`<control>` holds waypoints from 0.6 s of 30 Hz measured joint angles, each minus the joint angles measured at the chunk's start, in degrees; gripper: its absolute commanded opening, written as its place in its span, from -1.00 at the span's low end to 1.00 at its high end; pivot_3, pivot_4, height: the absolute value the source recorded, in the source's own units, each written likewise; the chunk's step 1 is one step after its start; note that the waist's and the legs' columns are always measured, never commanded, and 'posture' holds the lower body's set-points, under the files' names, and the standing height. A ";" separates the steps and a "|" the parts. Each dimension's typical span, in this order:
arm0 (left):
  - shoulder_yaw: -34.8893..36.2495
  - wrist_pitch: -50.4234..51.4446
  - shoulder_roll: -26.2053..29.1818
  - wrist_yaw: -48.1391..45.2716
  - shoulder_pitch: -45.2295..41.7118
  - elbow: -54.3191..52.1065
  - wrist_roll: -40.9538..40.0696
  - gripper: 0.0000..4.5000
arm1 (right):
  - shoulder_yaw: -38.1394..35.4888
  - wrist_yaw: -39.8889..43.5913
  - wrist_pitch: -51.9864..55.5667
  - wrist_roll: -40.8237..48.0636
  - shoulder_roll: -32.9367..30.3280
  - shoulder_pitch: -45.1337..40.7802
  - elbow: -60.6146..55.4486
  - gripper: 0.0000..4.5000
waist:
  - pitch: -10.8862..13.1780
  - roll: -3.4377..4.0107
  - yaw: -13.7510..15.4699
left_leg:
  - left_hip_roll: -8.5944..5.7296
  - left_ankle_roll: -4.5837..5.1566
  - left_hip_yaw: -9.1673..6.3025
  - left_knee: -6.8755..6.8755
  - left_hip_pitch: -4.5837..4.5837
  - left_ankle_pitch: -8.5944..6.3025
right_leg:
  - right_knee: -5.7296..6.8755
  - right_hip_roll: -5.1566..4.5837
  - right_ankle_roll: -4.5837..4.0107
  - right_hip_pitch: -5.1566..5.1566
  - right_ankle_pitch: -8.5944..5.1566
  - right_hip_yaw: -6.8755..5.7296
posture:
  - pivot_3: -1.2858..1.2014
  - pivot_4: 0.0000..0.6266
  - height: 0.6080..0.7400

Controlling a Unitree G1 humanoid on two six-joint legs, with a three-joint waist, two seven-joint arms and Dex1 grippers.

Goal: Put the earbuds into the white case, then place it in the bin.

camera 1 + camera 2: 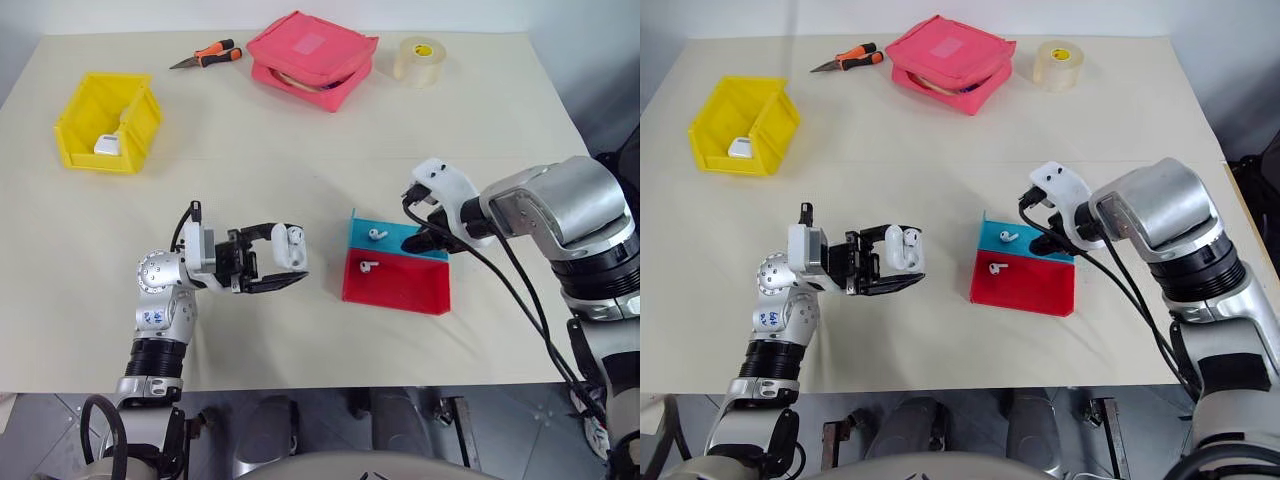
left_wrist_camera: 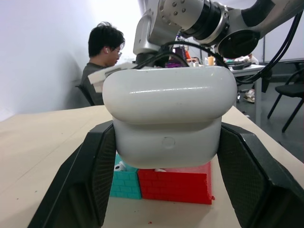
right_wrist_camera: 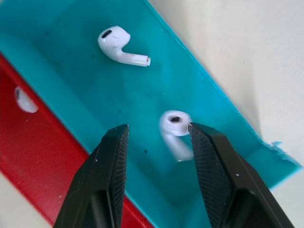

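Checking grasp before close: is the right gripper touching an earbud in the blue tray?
Cannot tell. The right wrist view shows the earbud beside one finger of the right gripper, with no plain gap or contact.

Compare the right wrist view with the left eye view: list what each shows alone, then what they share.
Right wrist view alone: a second earbud in the teal tray, lying between the right gripper's open fingers.

Left eye view alone: the left gripper shut on the white case, the yellow bin, a pink pouch, a tape roll and pliers.

Both: the teal tray, the red tray, and one earbud in each.
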 measured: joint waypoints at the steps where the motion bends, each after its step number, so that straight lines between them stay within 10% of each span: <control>1: 0.00 0.00 0.00 -0.05 -0.03 0.01 0.00 0.24 | -0.53 -0.66 0.04 0.08 0.26 0.19 0.17 -0.08 | 0.00 0.00 -0.02 | 0.00 0.00 0.00 0.00 0.00 0.00 | 0.00 0.00 0.00 0.00 0.00 0.00 | 0.03 -0.52 1.00; 18: 0.01 0.09 0.09 0.22 0.41 -0.21 0.00 0.24 | -0.87 -4.23 -0.06 0.70 2.07 0.89 1.00 -0.08 | 0.00 0.00 -0.09 | 0.00 -0.01 0.02 0.00 0.00 0.00 | 0.00 0.03 0.00 -0.01 0.00 0.00 | 0.03 -0.52 1.00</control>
